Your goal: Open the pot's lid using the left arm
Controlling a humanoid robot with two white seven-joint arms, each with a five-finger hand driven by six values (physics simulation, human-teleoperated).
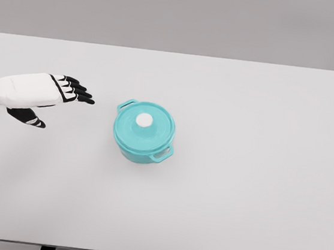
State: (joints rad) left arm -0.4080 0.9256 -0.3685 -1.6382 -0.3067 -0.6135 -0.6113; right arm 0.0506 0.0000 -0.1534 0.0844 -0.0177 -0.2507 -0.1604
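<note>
White table (256, 189), lidded teal pot (142, 147), white knob (145, 120).

A single head view looks steeply down from the near side onto the whole white table (237, 199), facing the far grey wall (180, 12).

Simulated test scene, bare white table (258, 171), blank grey backdrop (179, 15)

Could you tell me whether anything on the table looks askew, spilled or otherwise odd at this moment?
Nothing stands out. The teal pot sits upright near the middle of the white table with its lid seated flat and the white knob centred. The left hand hovers apart to the pot's left, fingers extended, holding nothing.
</note>
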